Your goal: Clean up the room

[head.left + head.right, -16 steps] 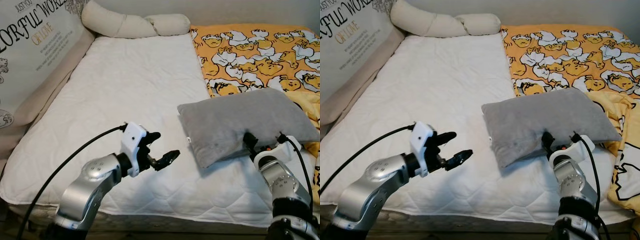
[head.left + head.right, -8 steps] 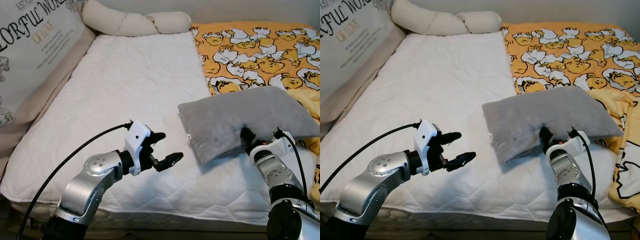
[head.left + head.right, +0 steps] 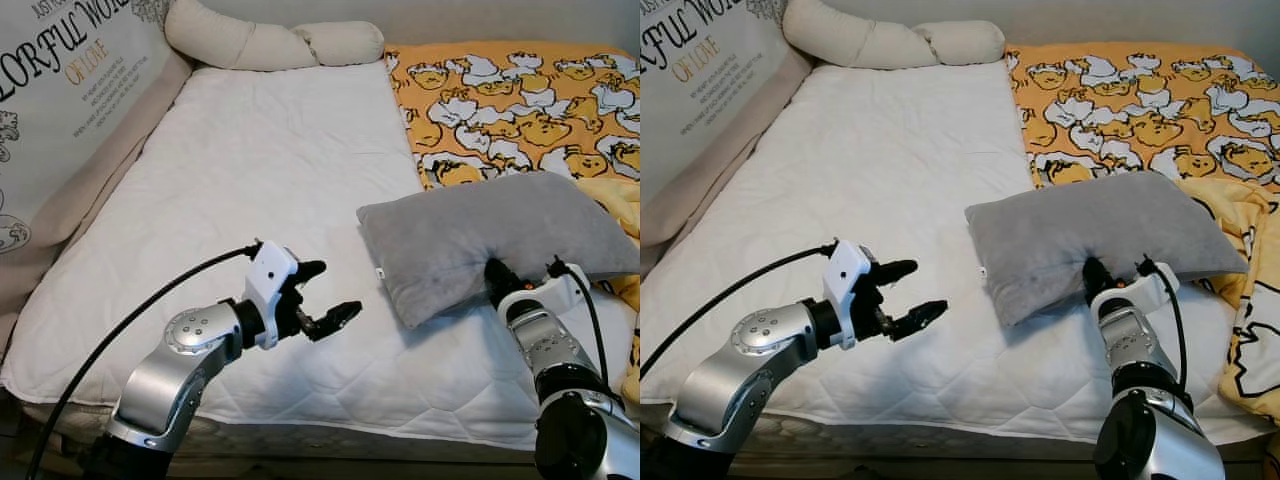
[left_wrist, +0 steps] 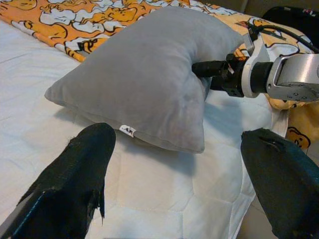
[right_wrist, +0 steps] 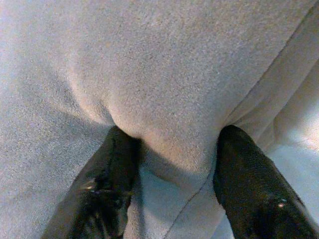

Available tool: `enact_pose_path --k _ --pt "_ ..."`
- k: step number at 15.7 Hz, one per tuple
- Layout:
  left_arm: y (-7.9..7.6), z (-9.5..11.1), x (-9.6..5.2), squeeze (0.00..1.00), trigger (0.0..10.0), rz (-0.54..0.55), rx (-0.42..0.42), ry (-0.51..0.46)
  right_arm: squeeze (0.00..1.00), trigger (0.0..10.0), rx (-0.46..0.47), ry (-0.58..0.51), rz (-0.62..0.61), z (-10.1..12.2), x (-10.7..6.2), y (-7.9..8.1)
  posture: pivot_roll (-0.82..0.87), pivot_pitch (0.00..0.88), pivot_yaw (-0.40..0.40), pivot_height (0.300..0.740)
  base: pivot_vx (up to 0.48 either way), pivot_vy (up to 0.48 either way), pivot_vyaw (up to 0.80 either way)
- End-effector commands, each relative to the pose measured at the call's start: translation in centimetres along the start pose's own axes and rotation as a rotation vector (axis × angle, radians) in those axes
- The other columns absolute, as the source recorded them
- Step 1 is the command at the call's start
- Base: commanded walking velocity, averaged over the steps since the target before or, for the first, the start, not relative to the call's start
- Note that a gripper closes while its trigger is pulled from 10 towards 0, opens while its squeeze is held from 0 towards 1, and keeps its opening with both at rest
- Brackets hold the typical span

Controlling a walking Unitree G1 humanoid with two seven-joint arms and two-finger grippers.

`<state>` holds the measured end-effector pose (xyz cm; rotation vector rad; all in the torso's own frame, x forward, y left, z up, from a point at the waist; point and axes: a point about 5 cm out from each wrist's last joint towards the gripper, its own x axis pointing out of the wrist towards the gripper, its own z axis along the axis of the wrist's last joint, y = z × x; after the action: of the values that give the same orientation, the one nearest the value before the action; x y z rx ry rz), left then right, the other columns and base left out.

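Note:
A grey pillow [image 3: 490, 235] lies on the bed's right half, partly on the orange blanket. My right gripper [image 3: 493, 272] is at its near edge, shut on a bunched fold of the pillow [image 5: 164, 74]; both black fingers [image 5: 112, 184] press into the fabric from either side. My left gripper [image 3: 335, 290] hovers open over the white mattress [image 3: 260, 170], left of the pillow and apart from it. In the left wrist view the pillow [image 4: 149, 74] lies ahead between the spread fingers [image 4: 75, 189].
An orange duck-print blanket [image 3: 510, 100] covers the bed's right side. A long cream bolster [image 3: 270, 45] lies along the head. A printed cushion [image 3: 60, 90] leans on the left edge. The mattress front edge [image 3: 300, 415] is near my arms.
The right gripper has pushed a little further into the pillow's near edge, which bunches more around it. The left gripper has hardly moved.

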<state>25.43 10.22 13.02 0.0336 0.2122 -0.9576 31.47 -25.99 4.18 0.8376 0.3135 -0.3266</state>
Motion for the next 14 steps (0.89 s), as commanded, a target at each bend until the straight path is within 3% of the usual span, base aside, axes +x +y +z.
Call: enact_pose_path --k 1,4,14 --pt "0.18 0.01 0.01 0.0 10.0 0.001 0.019 0.01 0.0 0.0 0.024 -0.019 -0.004 0.5 0.2 0.35 0.07 0.0 0.047 0.74 0.0 0.0 0.0" --pt "0.02 0.63 0.32 0.0 10.0 -0.016 0.033 0.005 0.0 0.0 0.016 -0.022 -0.003 0.65 0.31 0.47 0.06 0.0 0.044 0.74 0.0 0.0 0.0" --pt "0.13 0.04 0.36 0.0 10.0 0.01 0.024 0.017 0.0 0.0 -0.041 -0.057 -0.027 1.35 0.44 0.67 0.06 0.0 0.031 0.74 0.0 0.0 0.0"
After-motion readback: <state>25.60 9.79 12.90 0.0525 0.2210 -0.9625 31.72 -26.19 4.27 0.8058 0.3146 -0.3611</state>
